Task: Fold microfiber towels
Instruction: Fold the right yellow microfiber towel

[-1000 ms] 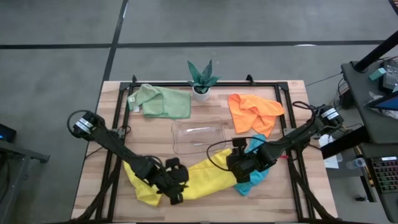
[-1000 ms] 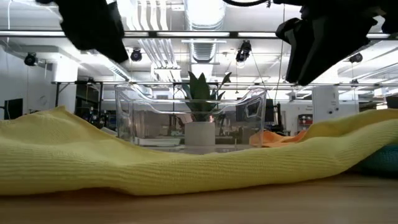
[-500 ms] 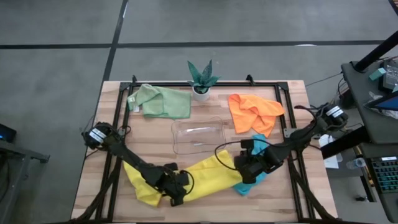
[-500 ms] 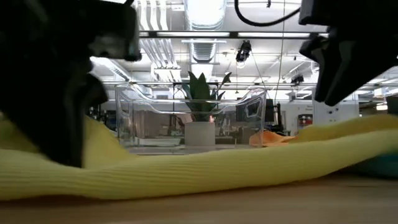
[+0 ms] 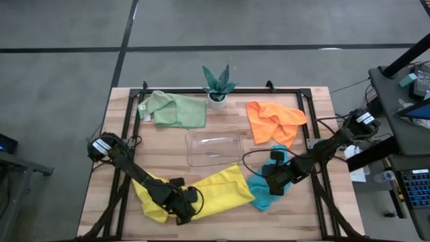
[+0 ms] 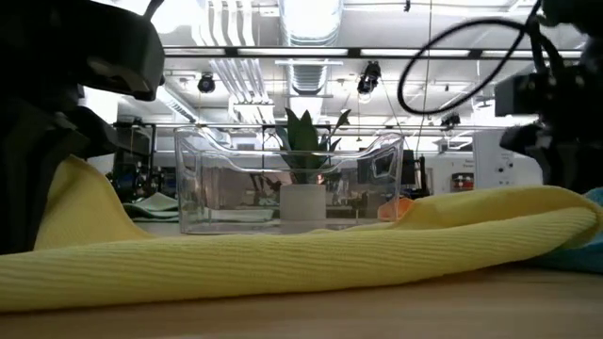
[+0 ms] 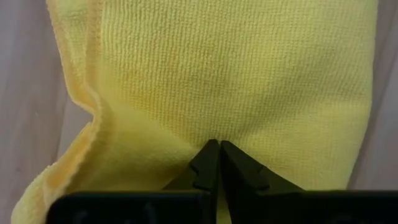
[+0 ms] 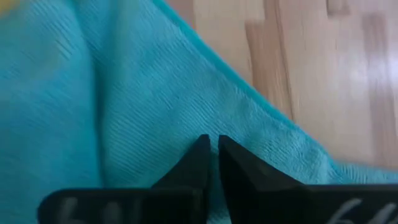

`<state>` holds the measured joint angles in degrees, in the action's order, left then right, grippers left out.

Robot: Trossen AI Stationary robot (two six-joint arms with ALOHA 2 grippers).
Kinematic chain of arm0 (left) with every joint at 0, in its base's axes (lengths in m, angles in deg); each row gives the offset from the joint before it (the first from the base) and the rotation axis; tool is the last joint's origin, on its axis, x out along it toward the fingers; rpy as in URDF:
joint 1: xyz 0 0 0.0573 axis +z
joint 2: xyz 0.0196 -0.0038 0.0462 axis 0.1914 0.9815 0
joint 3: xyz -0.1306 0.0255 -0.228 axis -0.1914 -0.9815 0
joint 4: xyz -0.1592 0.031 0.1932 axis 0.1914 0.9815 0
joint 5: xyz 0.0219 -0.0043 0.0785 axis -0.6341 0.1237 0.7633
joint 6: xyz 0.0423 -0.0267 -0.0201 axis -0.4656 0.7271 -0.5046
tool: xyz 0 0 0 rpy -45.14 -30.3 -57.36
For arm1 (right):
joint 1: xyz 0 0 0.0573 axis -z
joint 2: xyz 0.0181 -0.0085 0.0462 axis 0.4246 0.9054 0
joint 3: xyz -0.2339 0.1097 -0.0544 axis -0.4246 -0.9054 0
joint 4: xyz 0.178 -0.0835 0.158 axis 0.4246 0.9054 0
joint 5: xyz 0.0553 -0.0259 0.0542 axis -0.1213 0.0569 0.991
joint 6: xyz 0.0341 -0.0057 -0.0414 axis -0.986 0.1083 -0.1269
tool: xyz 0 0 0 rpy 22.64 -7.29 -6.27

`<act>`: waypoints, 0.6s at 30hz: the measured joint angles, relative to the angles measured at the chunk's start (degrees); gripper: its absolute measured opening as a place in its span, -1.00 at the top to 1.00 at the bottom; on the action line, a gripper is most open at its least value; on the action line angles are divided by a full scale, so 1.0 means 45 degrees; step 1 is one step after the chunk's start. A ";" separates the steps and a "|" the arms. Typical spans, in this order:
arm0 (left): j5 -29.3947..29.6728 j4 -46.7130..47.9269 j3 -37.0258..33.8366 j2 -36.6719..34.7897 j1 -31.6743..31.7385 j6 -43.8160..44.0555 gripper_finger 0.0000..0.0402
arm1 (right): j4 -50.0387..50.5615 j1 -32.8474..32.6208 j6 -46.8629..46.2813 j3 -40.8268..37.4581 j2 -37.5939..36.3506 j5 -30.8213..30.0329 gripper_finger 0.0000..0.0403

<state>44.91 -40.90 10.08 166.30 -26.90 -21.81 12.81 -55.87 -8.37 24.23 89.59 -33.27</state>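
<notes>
A yellow towel (image 5: 208,191) lies spread near the table's front edge, its right corner beside a crumpled teal-blue towel (image 5: 259,198). My left gripper (image 5: 180,215) points steeply down, shut on the yellow towel near its front edge. My right gripper (image 5: 274,187) points down, shut on the teal-blue towel (image 8: 124,93). An orange towel (image 5: 272,121) lies crumpled at the back right. A pale green towel (image 5: 176,111) lies at the back left. My left gripper pinches the yellow towel (image 7: 217,93) at a spot inside its front edge (image 7: 186,146), coming from above and pointing steeply down. Creases run out from the fingertips. The towel lies on the table. One layer or several, I cannot tell. My right gripper meets the teal-blue towel from above, a little inside its edge (image 8: 249,134). The shut fingertips (image 8: 202,149) cover the spot of contact. The towel lies on the wood. I cannot tell how much cloth is between them.
A clear plastic tray (image 5: 215,149) stands at the table's middle, just behind the yellow towel. A small potted plant (image 5: 218,87) stands at the far edge. A black frame (image 5: 316,168) runs along the table's sides. Bare wood (image 5: 295,215) shows at the front right.
Both grippers have come down onto the cloths and shut. My left gripper moved mostly left and down onto the yellow towel. My right gripper moved toward the table's right edge, off the yellow towel and onto the teal-blue one.
</notes>
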 joint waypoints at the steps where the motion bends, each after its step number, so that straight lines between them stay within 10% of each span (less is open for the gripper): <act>1: 0.0000 -0.0022 0.0009 0.0000 0.0000 -0.0153 0.98 | -0.0002 0.0005 0.0003 -0.0168 0.0000 -0.0001 0.92; 18: 0.0616 -0.1649 0.0023 -0.0018 0.0072 -0.0887 0.98 | 0.2803 0.0316 -0.0761 -0.0043 -0.1813 -0.1163 0.96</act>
<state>47.68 -48.32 10.18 166.22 -26.57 -25.80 25.43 -54.45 -11.80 24.04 81.44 -38.50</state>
